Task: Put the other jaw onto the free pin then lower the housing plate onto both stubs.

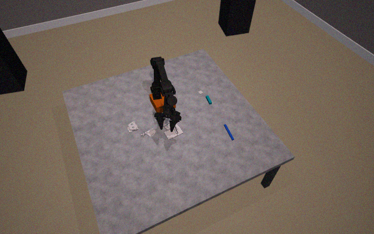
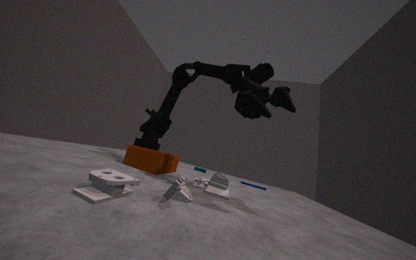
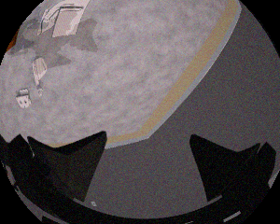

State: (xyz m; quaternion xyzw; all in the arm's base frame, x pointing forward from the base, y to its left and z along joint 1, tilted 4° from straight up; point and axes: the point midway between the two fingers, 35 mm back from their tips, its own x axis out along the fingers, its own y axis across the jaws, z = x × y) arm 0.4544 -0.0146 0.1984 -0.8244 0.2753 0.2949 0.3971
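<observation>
The white gear base lies on the table in front of the robot's orange block. One jaw stands on it; its pin fit and the free pin are too small to make out. The loose white jaw lies tilted on the table, between the base and the housing plate. The housing plate, with two round holes, rests on a white stand. My gripper is open and empty, high above the table, partly hiding the base in the top view.
The orange block carries the arm. A teal bar, a blue rod and a small white square lie on the table's right part. Two black blocks stand beyond the table.
</observation>
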